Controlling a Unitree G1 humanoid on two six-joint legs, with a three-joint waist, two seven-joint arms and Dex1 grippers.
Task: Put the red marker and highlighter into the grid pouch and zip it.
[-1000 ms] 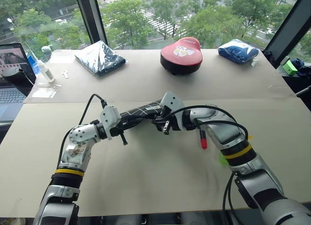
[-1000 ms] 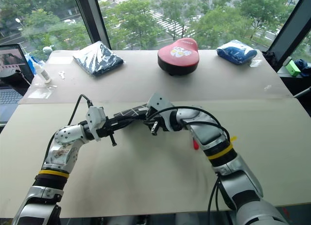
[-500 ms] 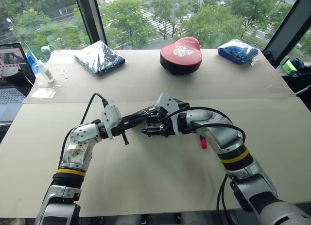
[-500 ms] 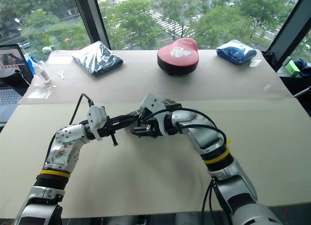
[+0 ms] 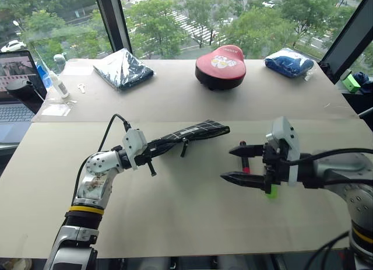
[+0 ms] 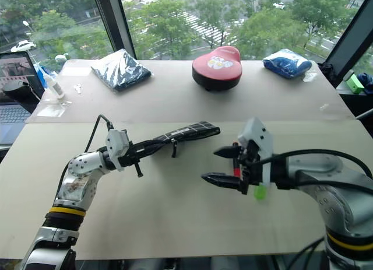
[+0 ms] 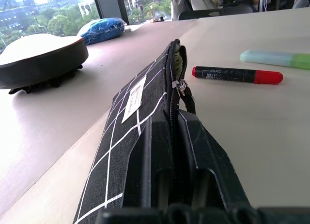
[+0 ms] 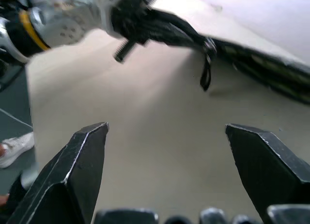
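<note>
The grid pouch (image 5: 189, 132) is black with white lines and is held off the table by its near end, sticking out to the right. My left gripper (image 7: 172, 115) is shut on the pouch's zipper edge. The zipper pull (image 7: 182, 85) sits partway along, and the far end gapes open. The red marker (image 7: 232, 75) and the pale-green highlighter (image 7: 276, 58) lie on the table to the right of the pouch. My right gripper (image 5: 227, 164) hovers open and empty, to the right of the pouch and above the marker (image 5: 245, 164). The highlighter's green end (image 5: 270, 192) peeks out under that hand.
At the table's far side are a red round case (image 5: 220, 63), a dark blue wrapped bundle (image 5: 122, 67) and a blue bag (image 5: 288, 61). A laptop (image 5: 14, 83) and a small bottle (image 5: 56, 83) stand at the far left. A window runs behind the table.
My right gripper was shut at the pouch's zipper. It has let go, opened wide and drawn back to the right. The left gripper still holds the pouch in the same place.
</note>
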